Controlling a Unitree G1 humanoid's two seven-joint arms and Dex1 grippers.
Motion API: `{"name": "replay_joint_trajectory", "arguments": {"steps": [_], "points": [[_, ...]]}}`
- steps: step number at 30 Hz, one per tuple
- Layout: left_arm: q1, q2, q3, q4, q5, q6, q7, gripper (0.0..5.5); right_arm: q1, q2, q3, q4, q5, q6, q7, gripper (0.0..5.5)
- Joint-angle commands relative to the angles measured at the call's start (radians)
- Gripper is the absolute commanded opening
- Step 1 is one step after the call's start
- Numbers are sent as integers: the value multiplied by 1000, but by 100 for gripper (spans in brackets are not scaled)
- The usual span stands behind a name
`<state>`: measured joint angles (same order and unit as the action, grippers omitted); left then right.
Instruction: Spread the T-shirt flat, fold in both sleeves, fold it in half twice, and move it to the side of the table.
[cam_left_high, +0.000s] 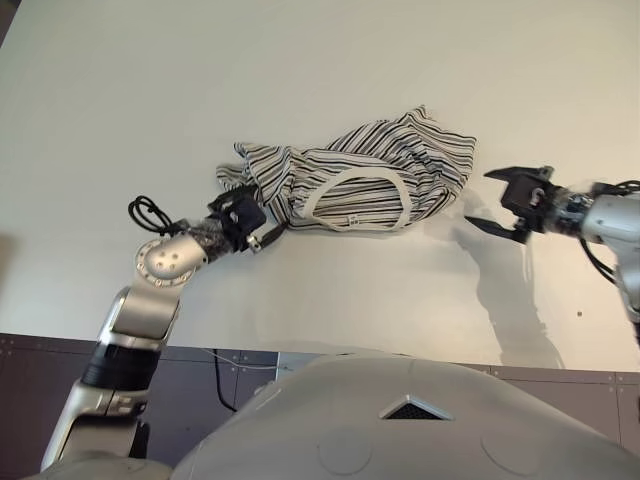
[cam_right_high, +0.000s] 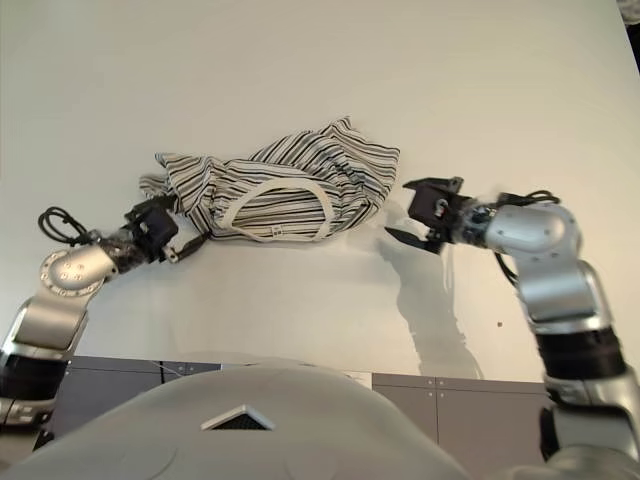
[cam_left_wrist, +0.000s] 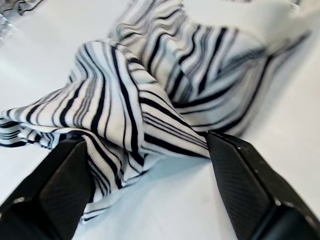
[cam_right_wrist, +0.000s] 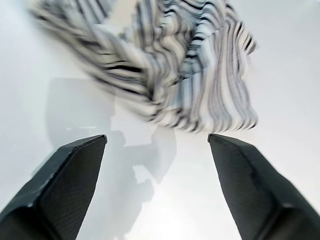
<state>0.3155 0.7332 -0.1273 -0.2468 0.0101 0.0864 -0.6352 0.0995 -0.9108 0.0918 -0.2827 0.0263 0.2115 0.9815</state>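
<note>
One T-shirt (cam_left_high: 350, 175), black-and-white striped, lies crumpled in a heap on the white table (cam_left_high: 150, 80), just above the middle of the head view. Its white collar (cam_left_high: 350, 223) faces up as an open ring and the sleeves are lost in the folds.

Two arms show. At lower left the left arm bends sharply at the elbow, its forearm slanting up and right. The left gripper (cam_left_high: 268, 236) sits at the heap's lower left edge, its two fingers (cam_left_wrist: 60, 185) spread wide with a striped fold lying between them.

At the right edge the right arm reaches in level from the right. The right gripper (cam_left_high: 480, 198) hangs over bare table just beside the heap's right end, fingers (cam_right_wrist: 75, 175) parted, holding nothing
</note>
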Motion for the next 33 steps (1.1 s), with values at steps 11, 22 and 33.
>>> {"name": "replay_joint_trajectory", "arguments": {"steps": [11, 22, 33], "points": [[-1, -66, 99, 42, -110, -7, 2, 367, -473, 476, 17, 561, -108, 54, -489, 374], [-133, 17, 68, 223, -75, 82, -20, 367, -385, 386, 227, 813, -369, -129, -561, 374], [-45, -14, 102, 201, -152, -16, -124, 367, -514, 448, 82, 647, -103, -101, -501, 374]]}}
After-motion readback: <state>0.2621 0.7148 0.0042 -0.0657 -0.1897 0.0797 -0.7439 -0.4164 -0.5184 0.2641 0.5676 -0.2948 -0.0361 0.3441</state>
